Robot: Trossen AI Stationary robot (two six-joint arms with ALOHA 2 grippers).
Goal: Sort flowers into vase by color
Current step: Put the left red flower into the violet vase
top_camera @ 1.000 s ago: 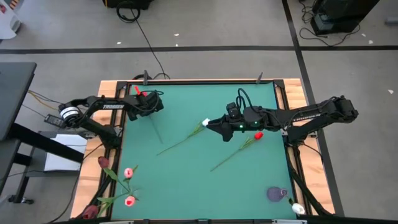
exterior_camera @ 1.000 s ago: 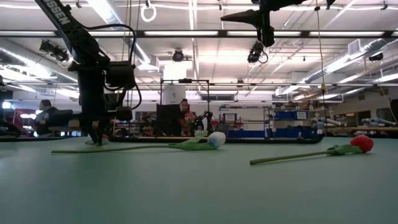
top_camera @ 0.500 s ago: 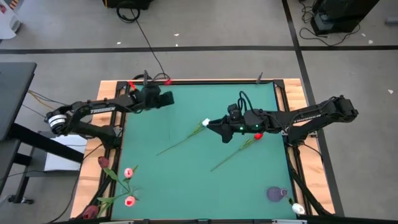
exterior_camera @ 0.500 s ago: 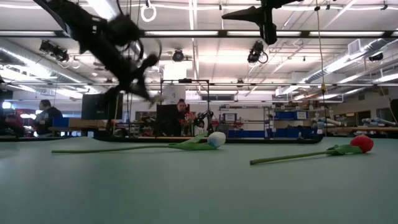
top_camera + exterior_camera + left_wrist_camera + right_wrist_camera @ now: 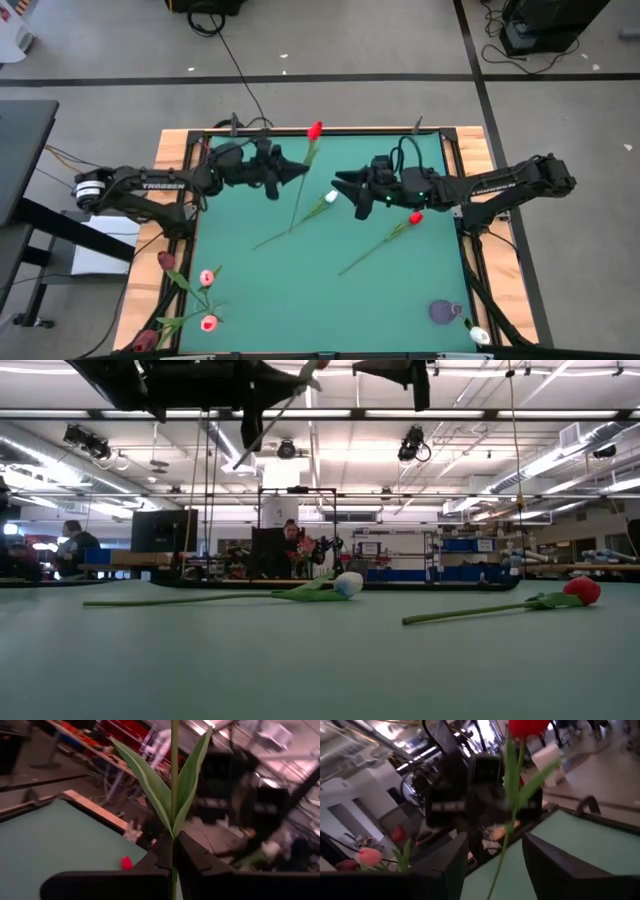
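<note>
Red-headed tulip is raised above the far middle of the green surface, its stem clenched in the left claw, while the right claw hovers facing it with fingers parted, grasping nothing. 1 white tulip and 1 red tulip lie mid-surface, and several pink and dark red tulips rest at the near left corner
</note>
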